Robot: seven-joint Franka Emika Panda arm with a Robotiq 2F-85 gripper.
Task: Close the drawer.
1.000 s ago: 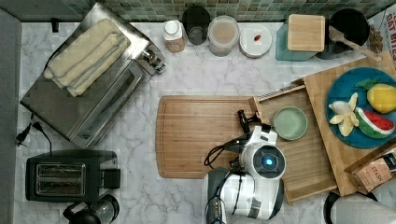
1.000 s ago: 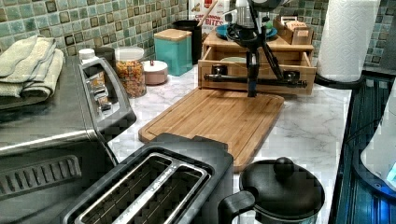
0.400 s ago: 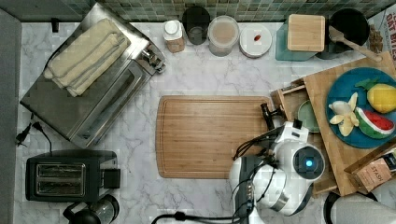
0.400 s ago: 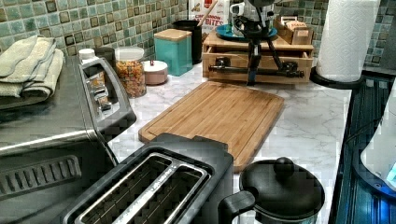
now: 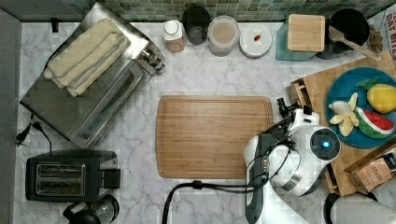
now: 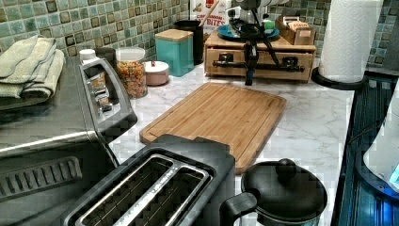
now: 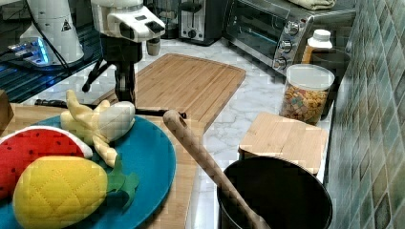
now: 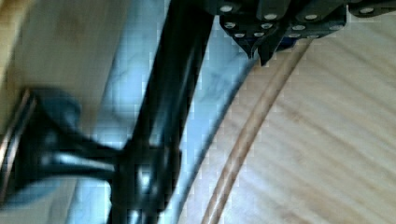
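Drawer (image 6: 260,63): light wood w/ long black bar handle (image 6: 258,64), pushed nearly flush into wooden stand at far end of marble tabletop (image 6: 306,122) in left view.
Pincer (image 6: 249,70): pointing down, just in front of handle, fingertips together, holding nothing.
Cutting board (image 5: 214,136): flat on tabletop, beside drawer front.
Blue plate (image 7: 143,157): on stand top w/ toy fruit.

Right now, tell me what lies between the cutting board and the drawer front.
In the left view, bare marble counter separates the cutting board from the drawer; the end effector hangs over that strip.
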